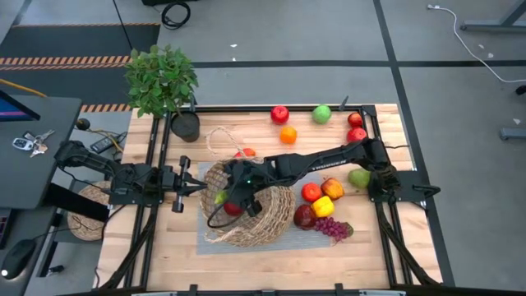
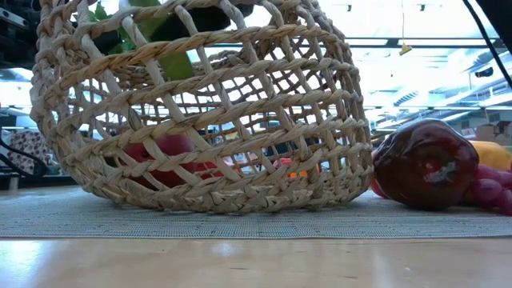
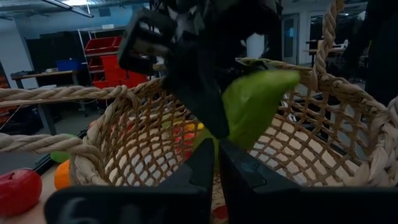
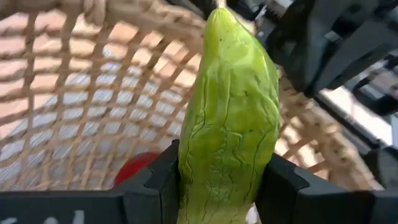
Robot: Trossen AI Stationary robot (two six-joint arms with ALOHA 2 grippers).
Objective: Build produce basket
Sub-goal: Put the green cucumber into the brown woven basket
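Left gripper (image 3: 214,163) pressed together at rim of large round tan wicker basket (image 1: 275,215) on grey mat. Right gripper (image 4: 217,186) pinching wrinkled green cucumber (image 4: 230,118) above basket interior; red apple (image 4: 134,165) inside. Dark red apple (image 2: 426,164), purple grapes (image 1: 333,228) beside basket's right.

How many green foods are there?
3, maybe more hidden: an apple at the far edge, a pear by the right arm, a cucumber in the right claw over the basket.
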